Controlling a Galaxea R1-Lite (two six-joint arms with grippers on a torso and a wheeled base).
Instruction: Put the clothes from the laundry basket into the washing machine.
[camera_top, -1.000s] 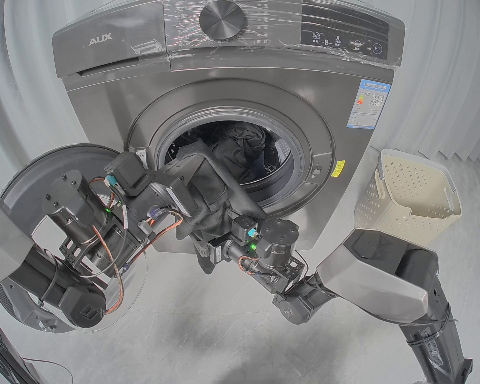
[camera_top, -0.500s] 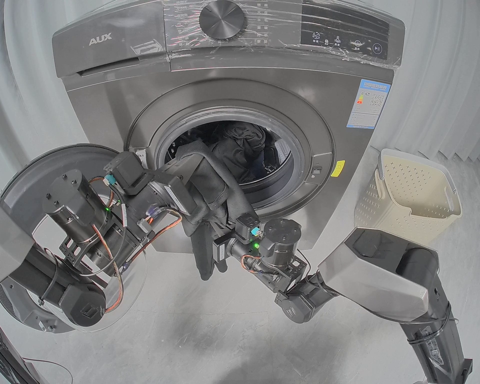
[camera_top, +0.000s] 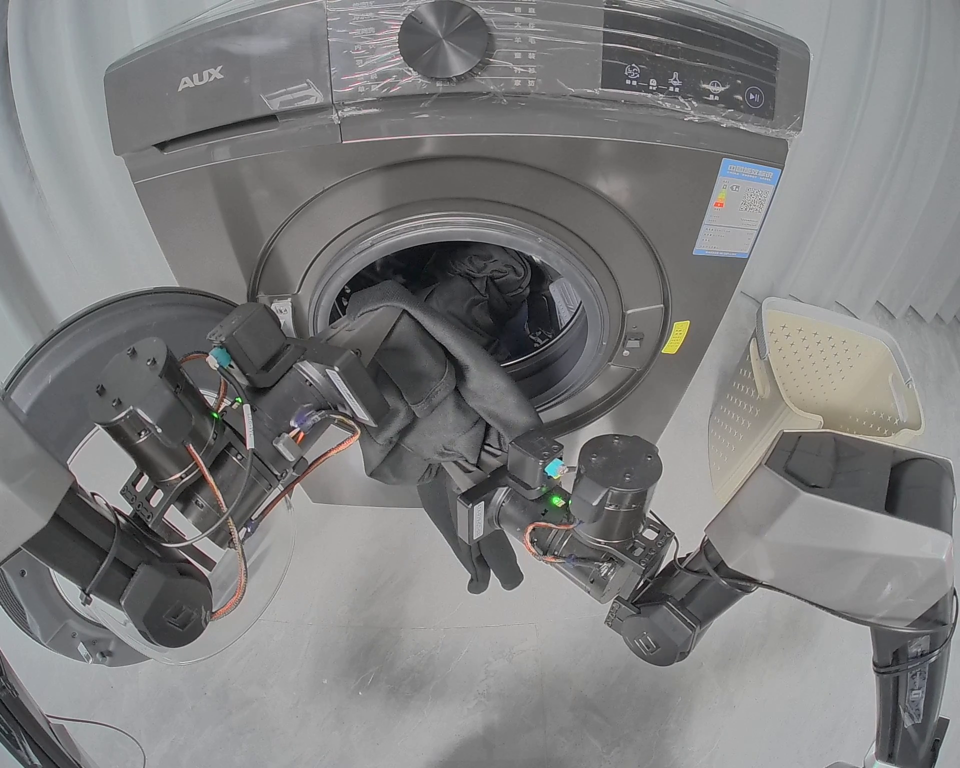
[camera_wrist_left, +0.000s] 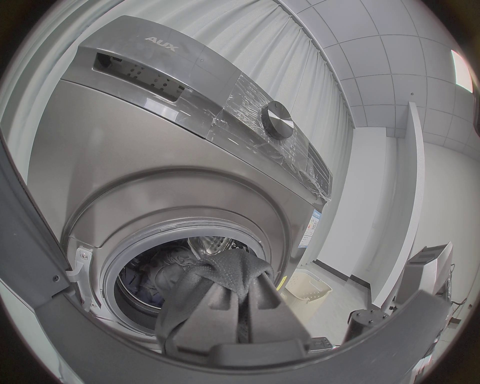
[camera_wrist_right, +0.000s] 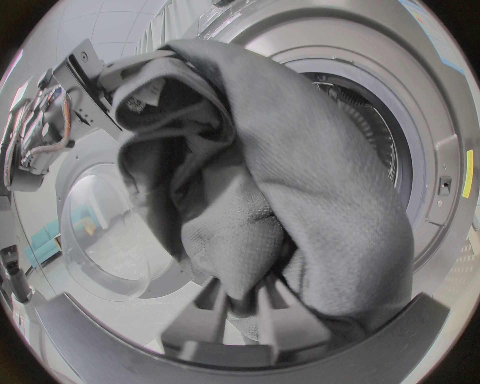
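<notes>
Pale curtains back the washing machine (camera_top: 400, 180), its drum mouth open. Left claw (camera_wrist_left: 243, 285) pinches the dark garment (camera_top: 440, 390) by its upper fold right at the opening; right claw (camera_wrist_right: 240, 292) is clamped on it lower down, a tail dangling toward the floor (camera_top: 400, 650).

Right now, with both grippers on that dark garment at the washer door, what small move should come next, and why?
Probably raise the right gripper toward the drum opening. Both it and the left gripper are shut on the dark garment, and the garment's loose end hangs below that opening, so it would likely stay outside unless lifted first.
</notes>
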